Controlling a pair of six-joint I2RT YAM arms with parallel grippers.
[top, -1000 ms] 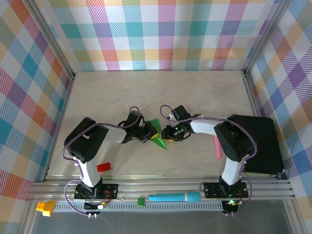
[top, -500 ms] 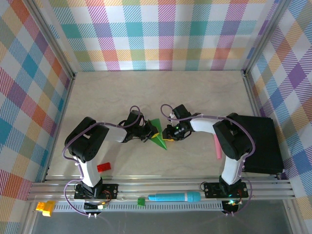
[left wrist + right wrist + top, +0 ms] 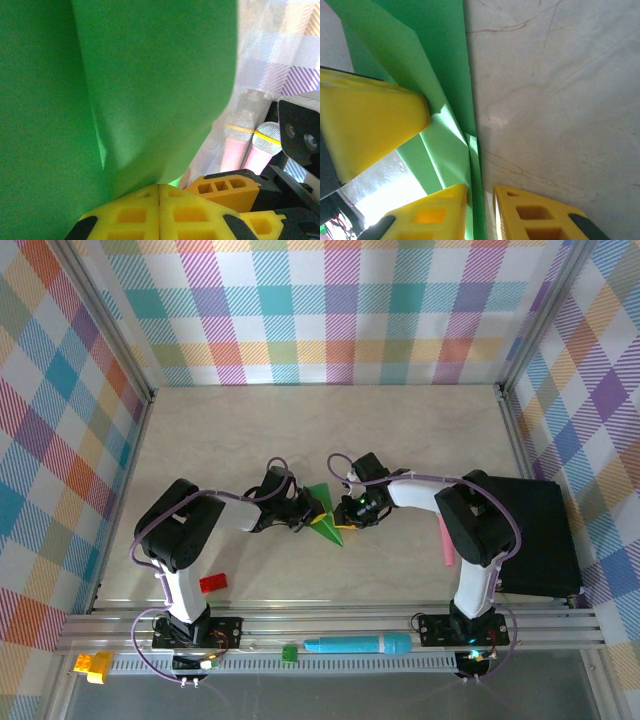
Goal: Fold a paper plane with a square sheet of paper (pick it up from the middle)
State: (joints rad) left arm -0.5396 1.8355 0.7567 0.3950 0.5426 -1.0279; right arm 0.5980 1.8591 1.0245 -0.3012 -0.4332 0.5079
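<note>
Plainly the left gripper (image 3: 159, 214) has its yellow jaws pressed flat together on the square sheet of paper (image 3: 150, 80), which rises from that pinch as a broad, creased green panel. Opposite it, the right gripper (image 3: 480, 212) has its jaws narrow. A slim gap shows between them and a folded edge of the sheet stands in it, but I cannot tell whether the pads bite on it. One left finger lies against the paper just beside the right fingertips, so both grips sit close together on the same fold.

From above, the sheet is a narrowed, pointed shape between the two grippers. It sits about midway between the left and right edges of the table (image 3: 250, 430), somewhat toward the near edge, with its sharp tip aimed that way.

I judge this to be a mid-fold step: creases are in, but no finished wings show. The next move probably needs the right jaws seated firmly on that edge. They would then carry it over along the crease while the left anchors the body. Paper this thin could slip or crumple.
</note>
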